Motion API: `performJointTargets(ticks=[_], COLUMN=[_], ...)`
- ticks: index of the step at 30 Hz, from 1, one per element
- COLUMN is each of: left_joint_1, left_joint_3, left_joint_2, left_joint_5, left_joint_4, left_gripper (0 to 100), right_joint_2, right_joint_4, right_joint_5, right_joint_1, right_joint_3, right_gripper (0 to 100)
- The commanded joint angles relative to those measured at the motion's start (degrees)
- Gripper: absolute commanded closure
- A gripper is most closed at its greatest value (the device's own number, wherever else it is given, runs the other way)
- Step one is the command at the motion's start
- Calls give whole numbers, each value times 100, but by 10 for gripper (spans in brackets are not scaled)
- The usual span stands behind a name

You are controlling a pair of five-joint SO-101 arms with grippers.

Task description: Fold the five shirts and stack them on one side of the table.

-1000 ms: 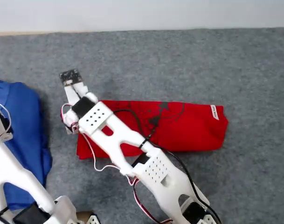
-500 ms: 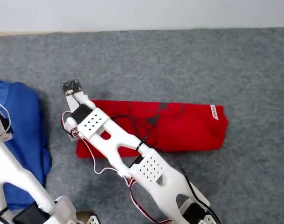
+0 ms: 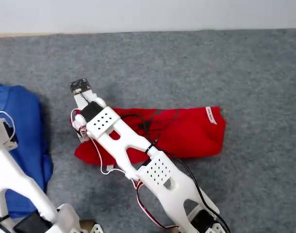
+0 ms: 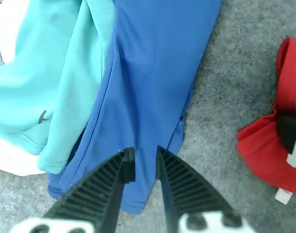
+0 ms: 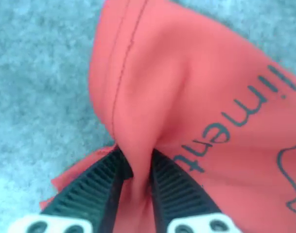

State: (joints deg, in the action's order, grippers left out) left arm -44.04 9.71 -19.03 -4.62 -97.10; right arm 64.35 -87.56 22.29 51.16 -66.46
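We are pinching a raised fold of the red shirt between the ribbed black jaws of the right gripper. The cloth is smooth, with a line of stitching and dark letters printed on it. The shirt is lying as a long folded band across the middle of the fuzzy grey table, bunching by the gripper, with a white tag at its far end. The right arm is lying across it, covering part of the print. The left gripper is hanging over the blue shirt on the table's left side, jaws narrowly apart and gripping nothing. A teal shirt and a white shirt are lying beside the blue one, both cut off at the frame.
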Motion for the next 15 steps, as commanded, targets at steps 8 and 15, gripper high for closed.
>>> performJointTargets(ticks=[8, 15], left_joint_1=[9, 18], left_joint_3=[-40, -40], left_joint_2=[-211, -211], left_joint_5=[-44, -18], left_joint_4=[114, 308], left_gripper=[910, 910], right_joint_2=[-180, -1051], right_joint_4=[-1543, -1552], right_joint_5=[-475, -888], right_joint_1=[-497, -1253], right_joint_3=[-1723, -1196], right_gripper=[990, 991])
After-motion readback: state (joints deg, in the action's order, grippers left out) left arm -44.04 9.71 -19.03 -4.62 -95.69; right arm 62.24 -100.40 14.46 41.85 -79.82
